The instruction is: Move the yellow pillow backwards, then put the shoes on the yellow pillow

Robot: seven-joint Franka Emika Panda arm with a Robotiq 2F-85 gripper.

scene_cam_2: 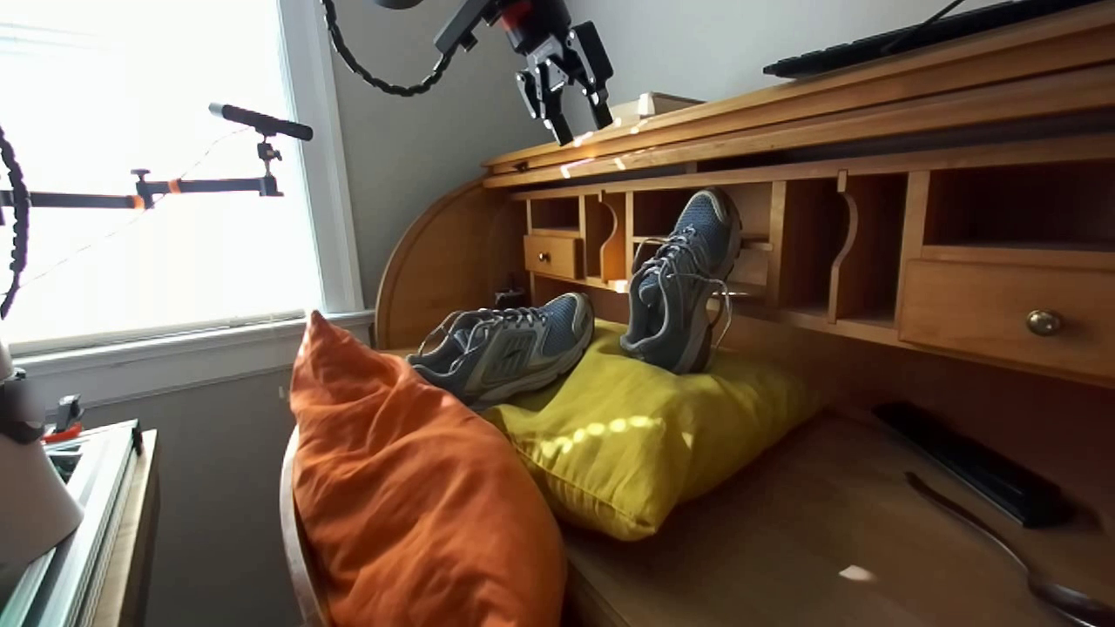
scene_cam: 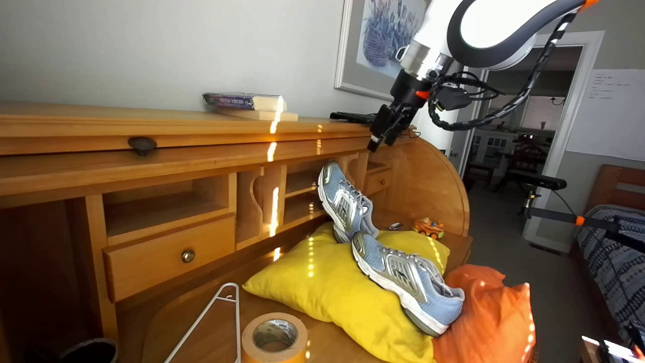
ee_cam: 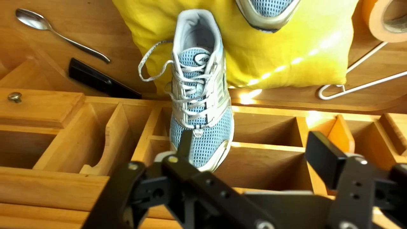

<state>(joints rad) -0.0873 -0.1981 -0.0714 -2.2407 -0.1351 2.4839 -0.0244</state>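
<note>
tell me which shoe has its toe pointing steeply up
The shoe nearer the desk cubbyholes: its heel rests on the yellow pillow and its toe juts up. The other shoe, beside the orange pillow, lies much flatter.

On the yellow pillow, the left shoe lies perhaps touching the near orange pillow; the right shoe tilts toe-up. The gripper hangs higher, jaws apart.

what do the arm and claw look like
The arm is white with a curved dark band and silvery wrist collar; a black ribbed cable loops beside it. The claw is black, with two jointed fingers and a red mark above.
</note>
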